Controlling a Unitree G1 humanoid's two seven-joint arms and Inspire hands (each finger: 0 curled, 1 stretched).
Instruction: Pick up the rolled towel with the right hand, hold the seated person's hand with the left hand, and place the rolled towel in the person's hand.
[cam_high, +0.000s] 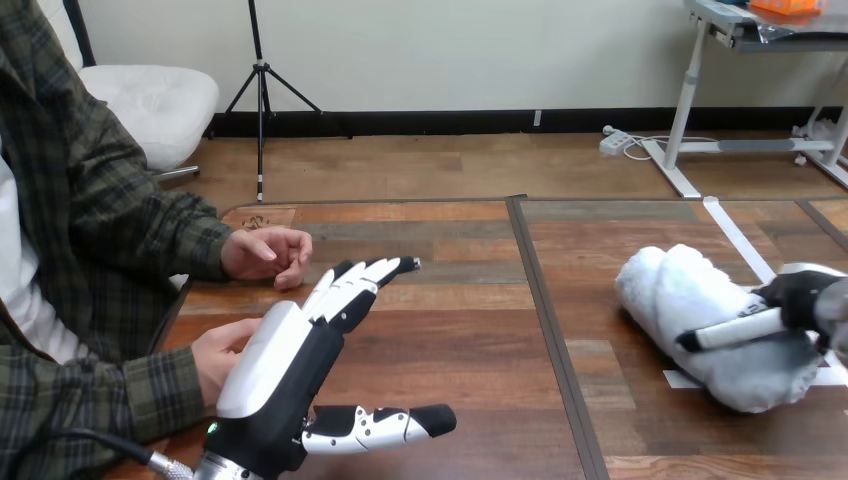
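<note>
On rolled towel (692, 288), right robot hand (800, 298), edge-cropped

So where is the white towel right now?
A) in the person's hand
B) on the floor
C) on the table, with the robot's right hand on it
C: the rolled towel lies on the table at the view's right, the right hand clasping it.

White rolled towel (690, 300), lying on the table (450, 340) at right; person's hand (265, 255), loosely curled, resting at left
</note>
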